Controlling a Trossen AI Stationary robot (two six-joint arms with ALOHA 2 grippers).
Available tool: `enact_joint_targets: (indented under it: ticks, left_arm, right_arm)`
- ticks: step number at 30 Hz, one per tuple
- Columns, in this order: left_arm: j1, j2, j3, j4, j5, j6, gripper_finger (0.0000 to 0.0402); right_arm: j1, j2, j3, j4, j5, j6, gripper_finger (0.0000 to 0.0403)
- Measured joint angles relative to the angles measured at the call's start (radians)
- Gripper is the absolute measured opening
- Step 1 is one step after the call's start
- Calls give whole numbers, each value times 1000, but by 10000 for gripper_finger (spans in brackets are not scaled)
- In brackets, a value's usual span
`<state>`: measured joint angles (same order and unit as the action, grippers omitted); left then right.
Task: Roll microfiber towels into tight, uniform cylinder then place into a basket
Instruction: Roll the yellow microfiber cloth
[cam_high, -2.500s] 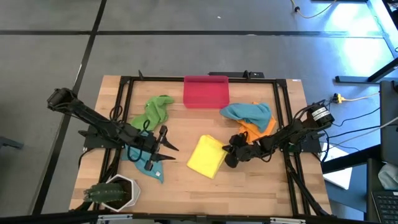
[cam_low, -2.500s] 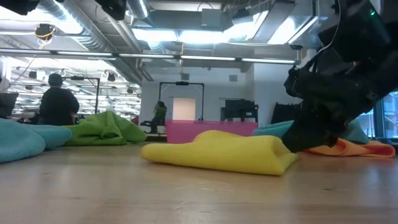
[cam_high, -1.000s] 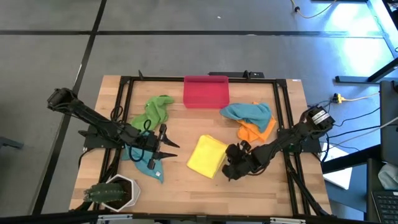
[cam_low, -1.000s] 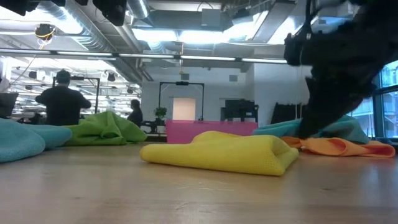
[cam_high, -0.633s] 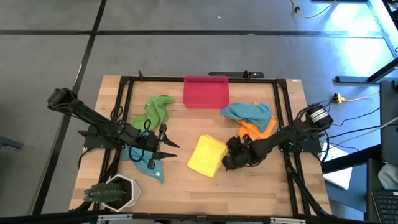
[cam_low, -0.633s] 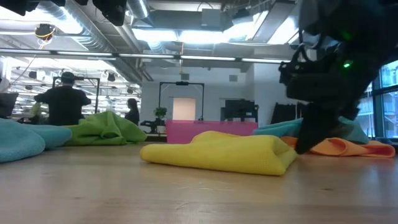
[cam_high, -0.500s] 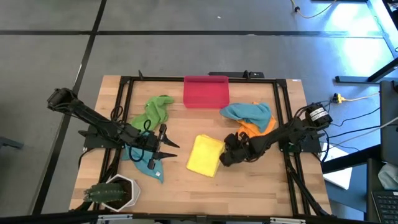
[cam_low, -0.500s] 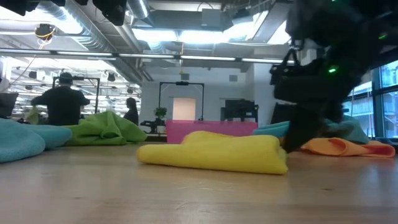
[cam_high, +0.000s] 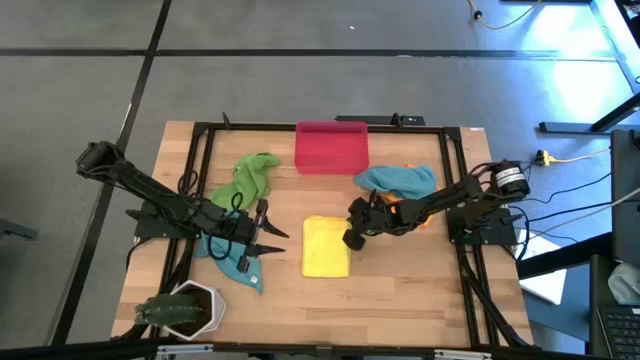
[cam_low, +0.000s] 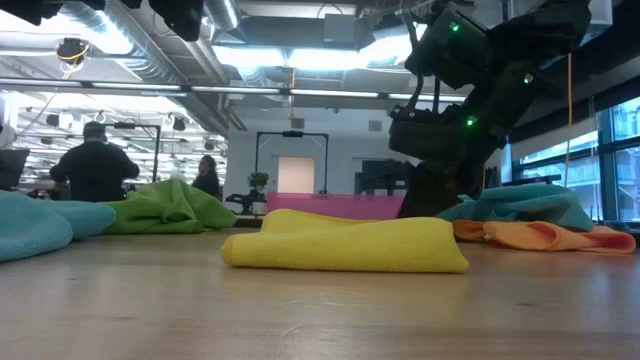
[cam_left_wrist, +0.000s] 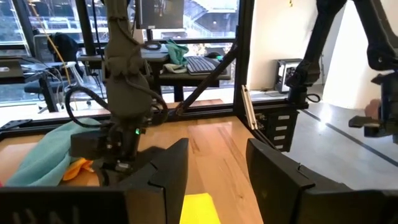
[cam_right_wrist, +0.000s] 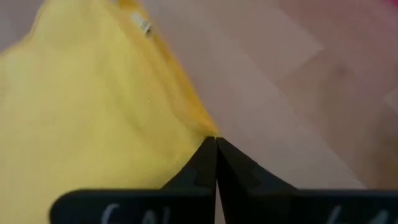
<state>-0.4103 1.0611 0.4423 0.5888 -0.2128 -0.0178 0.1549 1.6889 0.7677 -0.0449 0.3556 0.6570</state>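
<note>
Flatly folded yellow towel (cam_high: 326, 247), right gripper (cam_high: 352, 238) pinching its corner

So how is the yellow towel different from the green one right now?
The yellow towel lies folded into a flat, tidy rectangle at mid-table, while the green towel sits crumpled in a loose heap nearer the left arm. The right gripper, shut, is at the yellow towel's edge; nothing touches the green towel. Both rest on the wooden table, outside the basket.

Matt woven yellow towel (cam_low: 345, 244) on pale wood table (cam_high: 400, 290) — apparently smooth.
</note>
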Motion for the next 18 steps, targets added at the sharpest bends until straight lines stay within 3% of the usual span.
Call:
enact_joint_targets:
  ticks: [9, 18]
  left_arm:
    - [-27, 0, 0, -23, 5, -7, 151]
    - [-33, 108, 0, 38, -28, -7, 151]
  right_arm:
    - [190, -155, 3, 1, 95, -11, 11]
    - [350, -107, 3, 211, 114, -100, 16]
